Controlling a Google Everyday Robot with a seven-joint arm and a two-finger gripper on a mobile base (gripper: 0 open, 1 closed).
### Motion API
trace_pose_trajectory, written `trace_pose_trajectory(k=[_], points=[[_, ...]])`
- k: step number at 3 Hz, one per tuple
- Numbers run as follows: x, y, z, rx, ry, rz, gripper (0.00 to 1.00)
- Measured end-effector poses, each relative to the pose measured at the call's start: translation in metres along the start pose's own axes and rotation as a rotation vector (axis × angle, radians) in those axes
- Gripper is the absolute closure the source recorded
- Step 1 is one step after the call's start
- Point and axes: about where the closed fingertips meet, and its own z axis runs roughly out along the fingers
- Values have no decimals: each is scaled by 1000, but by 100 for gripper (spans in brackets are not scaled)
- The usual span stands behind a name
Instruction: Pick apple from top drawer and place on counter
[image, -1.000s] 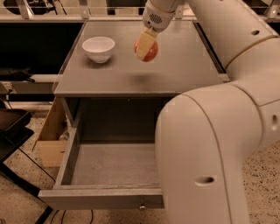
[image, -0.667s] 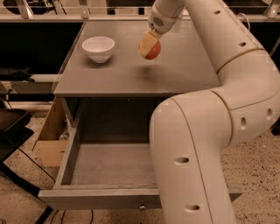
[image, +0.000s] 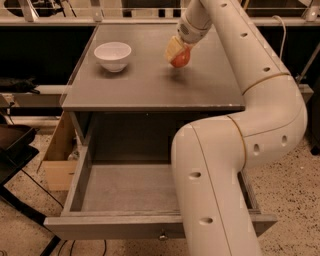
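Gripper (image: 176, 52) is clamped on the apple (image: 181, 59), its beige fingers (image: 172, 48) covering the fruit's upper left side. It holds the apple low over the back half of the counter (image: 150, 87), a little right of centre. A faint shadow lies just beneath the apple, and whether its underside touches the grey top cannot be told.

In the camera view, a white bowl (image: 113, 55) stands upright on the counter to the left of the apple, well apart from it. The thick pale arm (image: 235, 150) rises from the lower foreground, bends at the right and reaches back over the counter's right side. It hides the right part of the drawer (image: 125, 187) and the cabinet's front right corner. The drawer is pulled out below the counter, with its grey floor showing left of the arm and a small knob (image: 161, 235) on its front panel. An open brown box stands beside the cabinet's left side on the speckled floor (image: 292, 200).

The apple is small and round, red-orange with a brighter sheen on its lower face, and smaller than the bowl.
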Motion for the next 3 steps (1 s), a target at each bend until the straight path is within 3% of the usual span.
trace_pose_trajectory(k=[1,2,3], points=[[5,-6,20,19,23,107,100],[8,-4,34,18,50,148,100],[9,-3,34,18,50,148,77]])
